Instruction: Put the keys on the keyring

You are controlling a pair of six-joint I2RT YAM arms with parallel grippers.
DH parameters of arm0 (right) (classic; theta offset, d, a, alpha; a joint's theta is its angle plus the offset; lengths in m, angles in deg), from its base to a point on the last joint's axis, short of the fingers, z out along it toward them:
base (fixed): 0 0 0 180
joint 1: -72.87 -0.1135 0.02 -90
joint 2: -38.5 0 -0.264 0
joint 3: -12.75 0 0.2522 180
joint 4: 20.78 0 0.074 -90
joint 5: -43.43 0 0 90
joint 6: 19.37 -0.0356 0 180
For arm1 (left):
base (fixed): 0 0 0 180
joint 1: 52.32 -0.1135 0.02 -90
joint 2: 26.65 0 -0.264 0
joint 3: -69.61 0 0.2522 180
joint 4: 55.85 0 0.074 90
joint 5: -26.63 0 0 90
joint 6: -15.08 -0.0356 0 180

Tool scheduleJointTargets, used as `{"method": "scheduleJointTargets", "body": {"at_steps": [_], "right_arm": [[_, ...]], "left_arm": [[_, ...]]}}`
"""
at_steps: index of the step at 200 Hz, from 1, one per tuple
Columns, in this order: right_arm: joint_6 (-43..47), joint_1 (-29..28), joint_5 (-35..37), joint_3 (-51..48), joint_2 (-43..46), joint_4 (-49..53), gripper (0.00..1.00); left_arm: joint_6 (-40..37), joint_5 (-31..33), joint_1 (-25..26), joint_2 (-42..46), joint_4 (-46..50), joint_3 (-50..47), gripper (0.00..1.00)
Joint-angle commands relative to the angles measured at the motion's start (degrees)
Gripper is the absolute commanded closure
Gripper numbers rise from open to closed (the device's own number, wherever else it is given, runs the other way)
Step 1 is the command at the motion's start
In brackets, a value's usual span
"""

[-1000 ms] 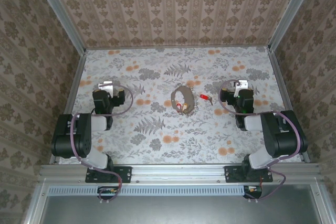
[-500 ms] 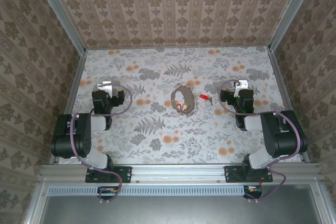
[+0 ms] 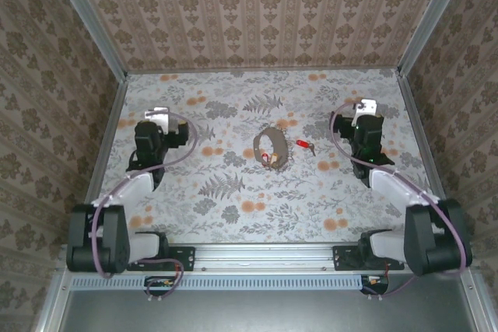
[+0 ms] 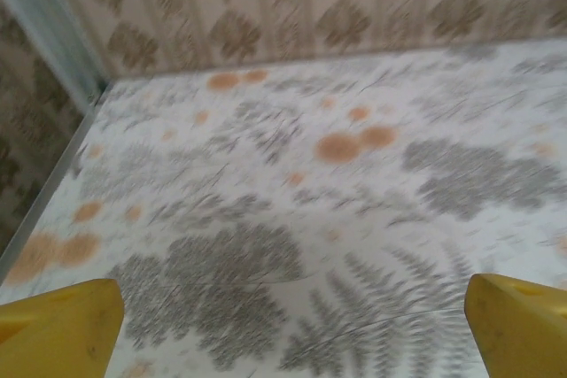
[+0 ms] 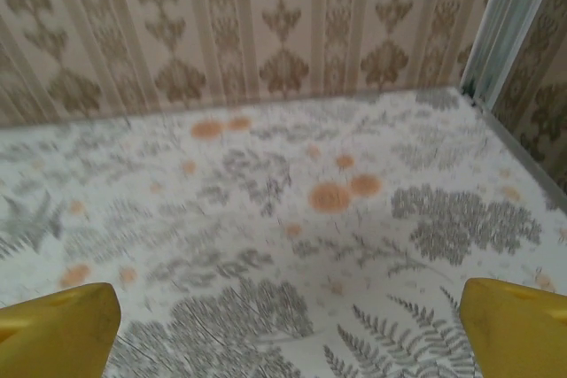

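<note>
Two claws, both spread wide, jaws far apart, holding nothing, touching nothing. Left claw over the left part of the tabletop, well apart from the loop in the middle. Same left claw from its own wrist: one yellow fingertip low at each side, bare flowered surface between, picture somewhat blurred. Right claw over the right part, near the loop's side of the cloth yet apart from everything on it. Same right claw from its wrist: one yellow fingertip in each bottom corner, only printed leaves and orange blooms in the gap.

Three walls, back, left and right, all papered in beige stripes with brown ornaments. One tabletop, pale, printed with grey ferns and orange flowers, framed by metal edging. One metal rail along the near edge, with both bases bolted on. Two arms: left arm and right arm, black and white, each with a purple-grey cable looped along it.

One keyring, a broad brownish loop, roughly oval, flat near the centre of the tabletop, between the two claws. Two red-headed keys, tiny next to the loop: first key just beside the keyring on its right, not touching it; second key at the loop's near end, against or over the band. Too small to tell whether threaded on.
</note>
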Motion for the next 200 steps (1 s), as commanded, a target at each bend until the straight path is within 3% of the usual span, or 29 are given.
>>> {"method": "scheduleJointTargets", "body": {"at_steps": [1, 29, 48, 69, 91, 142, 200], "right_arm": [[-5.63, -0.56, 1.96, 3.88, 0.64, 17.18, 0.0], [-7.41, -2.07, -3.66, 8.75, -1.92, 26.03, 0.0], [-8.59, -3.43, -6.65, 10.76, -4.33, 28.2, 0.0], [-9.93, -3.64, -9.42, 12.33, -7.12, 28.45, 0.0], [-10.18, -3.64, -11.15, 13.55, -8.68, 29.31, 0.0], [-8.25, -3.56, -12.1, 13.59, -7.8, 30.08, 0.0], [-7.56, -3.53, -12.22, 13.83, -7.43, 29.68, 0.0]], "left_arm": [[7.32, 4.93, 6.02, 2.33, 17.43, 6.77, 0.0], [15.5, 5.03, 11.65, -2.83, 36.42, 19.61, 0.0], [17.42, 0.02, 15.49, -10.06, 43.39, 27.8, 0.0], [20.65, -1.05, 21.56, -17.83, 46.35, 34.99, 0.0], [24.47, 1.95, 25.68, -26.02, 50.75, 42.02, 0.06], [28.12, 4.57, 30.59, -41.87, 55.75, 52.03, 0.07], [28.09, 7.33, 34.2, -49.53, 58.09, 56.88, 0.2]]}}
